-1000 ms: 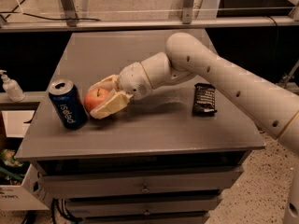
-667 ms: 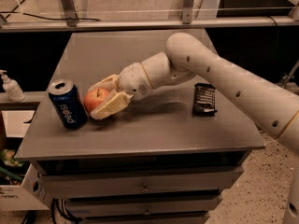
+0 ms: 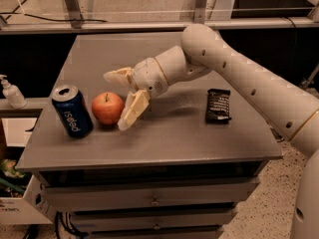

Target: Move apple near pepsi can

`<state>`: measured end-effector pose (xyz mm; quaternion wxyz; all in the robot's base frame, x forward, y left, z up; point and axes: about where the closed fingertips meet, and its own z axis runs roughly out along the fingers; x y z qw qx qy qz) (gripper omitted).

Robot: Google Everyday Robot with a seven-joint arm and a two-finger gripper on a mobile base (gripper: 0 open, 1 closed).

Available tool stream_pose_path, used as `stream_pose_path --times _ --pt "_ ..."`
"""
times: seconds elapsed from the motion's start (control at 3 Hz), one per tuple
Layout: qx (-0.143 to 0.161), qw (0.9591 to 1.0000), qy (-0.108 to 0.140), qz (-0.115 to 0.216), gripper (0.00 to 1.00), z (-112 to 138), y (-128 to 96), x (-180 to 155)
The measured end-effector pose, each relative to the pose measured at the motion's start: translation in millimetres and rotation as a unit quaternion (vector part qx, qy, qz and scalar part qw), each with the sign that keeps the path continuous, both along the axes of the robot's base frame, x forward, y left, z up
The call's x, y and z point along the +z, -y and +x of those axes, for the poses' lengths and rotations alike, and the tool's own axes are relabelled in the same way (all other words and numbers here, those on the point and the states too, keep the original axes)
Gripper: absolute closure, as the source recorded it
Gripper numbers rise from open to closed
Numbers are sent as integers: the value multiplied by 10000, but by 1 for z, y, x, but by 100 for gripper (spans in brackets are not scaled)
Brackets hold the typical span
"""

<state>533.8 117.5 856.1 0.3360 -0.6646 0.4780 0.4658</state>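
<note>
The red-orange apple (image 3: pixel 107 108) rests on the grey table (image 3: pixel 164 143) just right of the dark blue pepsi can (image 3: pixel 73 110), which stands upright near the left front corner. My gripper (image 3: pixel 118 99) is just right of the apple and a little above the table. It is open and empty, with one cream finger (image 3: pixel 117 76) above and behind the apple and the other finger (image 3: pixel 132 111) angled down beside it. Neither finger grips the apple.
A flat black snack bar wrapper (image 3: pixel 218 106) lies on the right side of the table. A soap dispenser (image 3: pixel 11 92) stands on a ledge to the left. Drawers sit below the tabletop, and a metal frame runs along the back.
The gripper has let go of the apple and drawn back to the right and up. The apple now sits on the table beside the can.
</note>
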Motion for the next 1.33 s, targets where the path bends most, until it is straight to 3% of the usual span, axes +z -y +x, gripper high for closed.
stream_pose_path --times 0.33,0.67,1.0,1.33 --pt "-109 9998 167 10 0 13 15 10" --pt "-612 9971 457 -41 0 41 50 21" --pt "-1287 9894 661 -84 0 66 87 33" --pt "-1354 9885 677 -74 0 69 89 34"
